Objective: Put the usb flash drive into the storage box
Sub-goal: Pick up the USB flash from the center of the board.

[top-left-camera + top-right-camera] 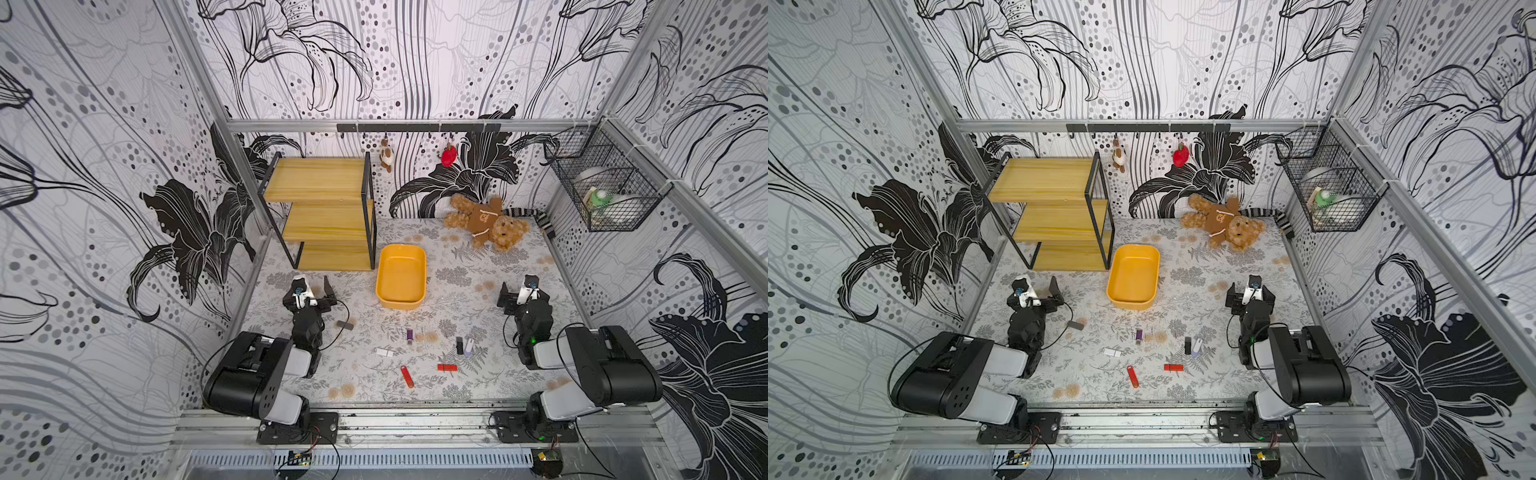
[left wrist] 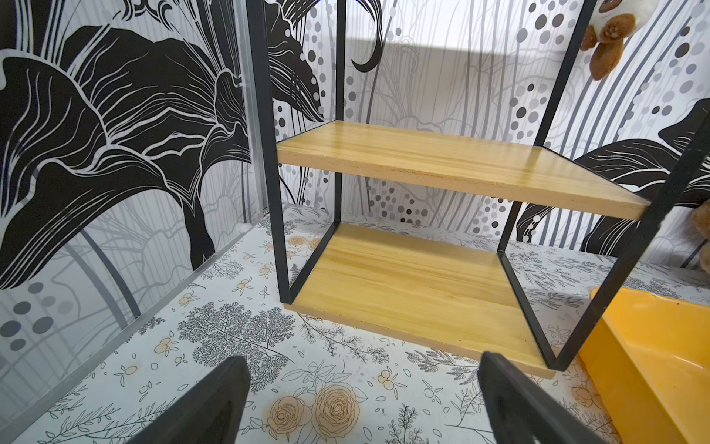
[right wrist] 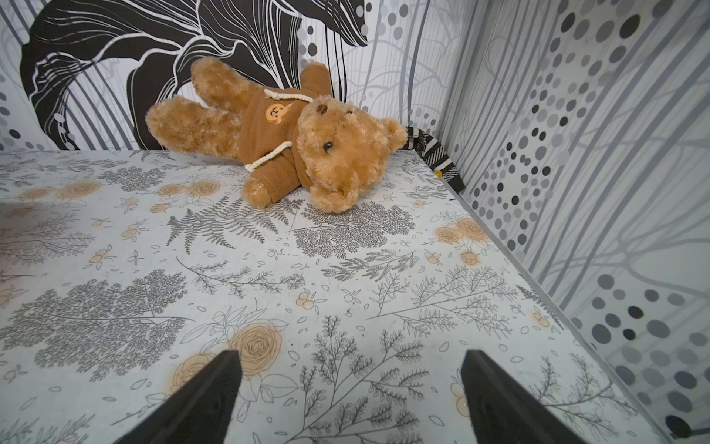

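**newbie:** what are my grippers doing right now?

**regular:** Your left gripper (image 1: pixel 314 287) has its jaws spread wide with nothing between them, over bare desk (image 1: pixel 457 299) in front of the wooden shelf rack (image 1: pixel 324 216). Your right gripper (image 1: pixel 518 291) is the same, jaws apart and empty, facing the teddy bear (image 1: pixel 486 222) in the far right corner.

**newbie:** and the usb stuff?

**regular:** The usb flash drives (image 1: pixel 384 352) are scattered toward the desk's near edge, between your arms. The grey drive (image 1: pixel 345 325) is by the left arm. Then there's the purple drive (image 1: pixel 409 334), and the black drive (image 1: pixel 459 345) and pale drive (image 1: pixel 468 347) side by side. The red drives (image 1: pixel 407 376) lie nearest the edge. All are outside the storage box (image 1: pixel 401 304), which sits mid-desk just beside the rack.
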Tool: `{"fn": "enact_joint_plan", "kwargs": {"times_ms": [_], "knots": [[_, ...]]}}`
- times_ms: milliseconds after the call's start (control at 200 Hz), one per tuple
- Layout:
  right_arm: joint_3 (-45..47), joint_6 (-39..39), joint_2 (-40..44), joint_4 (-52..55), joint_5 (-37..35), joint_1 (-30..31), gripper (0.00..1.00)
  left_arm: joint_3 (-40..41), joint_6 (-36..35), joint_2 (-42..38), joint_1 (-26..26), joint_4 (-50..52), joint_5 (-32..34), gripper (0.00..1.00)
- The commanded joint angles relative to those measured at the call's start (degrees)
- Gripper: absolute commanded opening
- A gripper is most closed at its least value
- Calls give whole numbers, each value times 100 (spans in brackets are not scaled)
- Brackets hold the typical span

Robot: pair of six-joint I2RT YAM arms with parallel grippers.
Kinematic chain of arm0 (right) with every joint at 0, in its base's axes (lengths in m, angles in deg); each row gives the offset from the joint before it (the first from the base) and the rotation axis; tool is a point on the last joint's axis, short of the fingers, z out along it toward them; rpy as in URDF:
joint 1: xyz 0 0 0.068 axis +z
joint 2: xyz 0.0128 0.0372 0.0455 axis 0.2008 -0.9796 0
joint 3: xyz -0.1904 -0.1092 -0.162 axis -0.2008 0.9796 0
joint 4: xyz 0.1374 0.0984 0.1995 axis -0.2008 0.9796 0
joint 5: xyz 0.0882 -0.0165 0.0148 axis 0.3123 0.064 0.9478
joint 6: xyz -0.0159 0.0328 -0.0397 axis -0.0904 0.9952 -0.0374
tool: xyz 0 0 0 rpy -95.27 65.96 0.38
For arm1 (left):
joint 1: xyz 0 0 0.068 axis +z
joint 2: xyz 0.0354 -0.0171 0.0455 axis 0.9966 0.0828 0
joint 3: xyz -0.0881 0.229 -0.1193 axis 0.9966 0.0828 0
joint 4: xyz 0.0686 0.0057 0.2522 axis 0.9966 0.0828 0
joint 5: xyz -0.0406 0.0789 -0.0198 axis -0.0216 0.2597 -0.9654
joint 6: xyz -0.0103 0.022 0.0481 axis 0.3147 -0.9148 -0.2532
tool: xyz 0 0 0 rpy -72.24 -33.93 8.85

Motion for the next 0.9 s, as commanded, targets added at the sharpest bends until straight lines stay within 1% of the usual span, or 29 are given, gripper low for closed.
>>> {"fn": "enact_joint_plan", "kwargs": {"times_ms": [0,636,681,741,896], "knots": [[-26,88,61,24,47,-32,95,-71,41,-11,39,-126,-57,98],[-23,88,65,24,46,-26,95,-95,68,-7,72,-86,-86,98],[-28,90,63,24,49,-33,95,-167,120,-7,116,44,-163,98],[-34,96,61,39,55,-33,95,-230,212,-34,312,231,-479,98],[-40,105,67,50,56,-35,95,-214,195,-29,298,183,-464,98]]}}
